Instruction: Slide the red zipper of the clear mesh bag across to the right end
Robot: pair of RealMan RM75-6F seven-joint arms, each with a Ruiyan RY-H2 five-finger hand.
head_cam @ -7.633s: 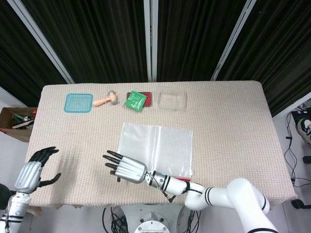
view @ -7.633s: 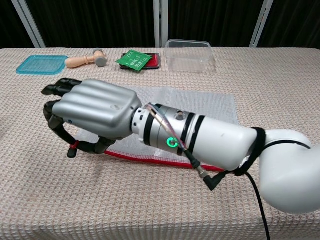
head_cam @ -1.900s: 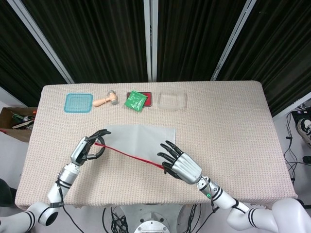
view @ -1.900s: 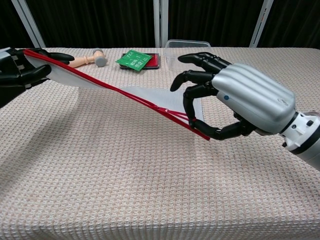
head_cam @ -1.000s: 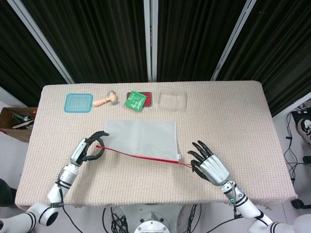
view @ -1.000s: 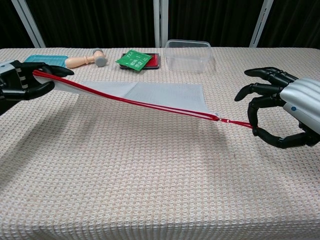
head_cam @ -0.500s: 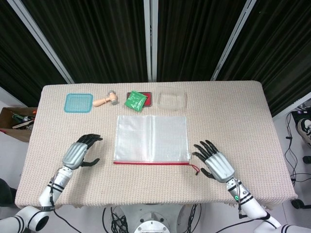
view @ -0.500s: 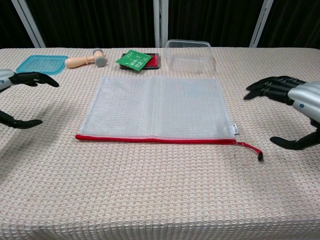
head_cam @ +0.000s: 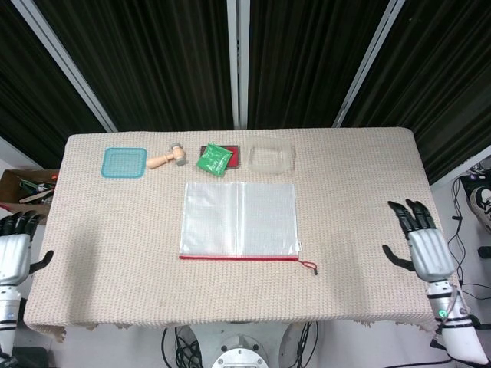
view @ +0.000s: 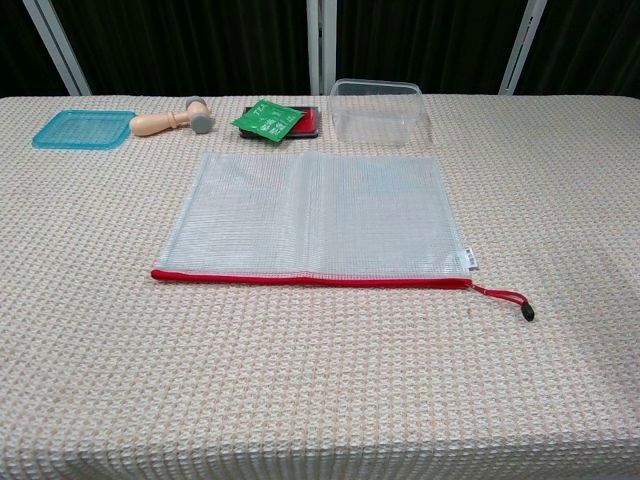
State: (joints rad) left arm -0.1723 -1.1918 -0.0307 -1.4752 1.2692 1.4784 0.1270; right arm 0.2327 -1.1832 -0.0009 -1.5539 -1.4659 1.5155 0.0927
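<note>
The clear mesh bag (head_cam: 238,217) (view: 322,211) lies flat in the middle of the table, its red zipper edge (head_cam: 238,257) (view: 310,280) toward me. The zipper's red pull cord (head_cam: 308,265) (view: 503,298) trails off the bag's right end. My left hand (head_cam: 13,256) hangs off the table's left edge with fingers spread, holding nothing. Over the right edge, my right hand (head_cam: 424,247) is likewise spread and holds nothing. Both are far from the bag. Neither hand appears in the chest view.
Along the far side stand a blue lid (head_cam: 124,162) (view: 84,128), a small wooden mallet (head_cam: 168,159) (view: 172,120), a green packet on a red pad (head_cam: 215,159) (view: 271,119) and a clear plastic box (head_cam: 271,156) (view: 378,110). A cardboard box (head_cam: 27,189) sits on the floor at left.
Both hands have drawn away from the bag to the table's side edges. The bag lies still with the pull at its right end.
</note>
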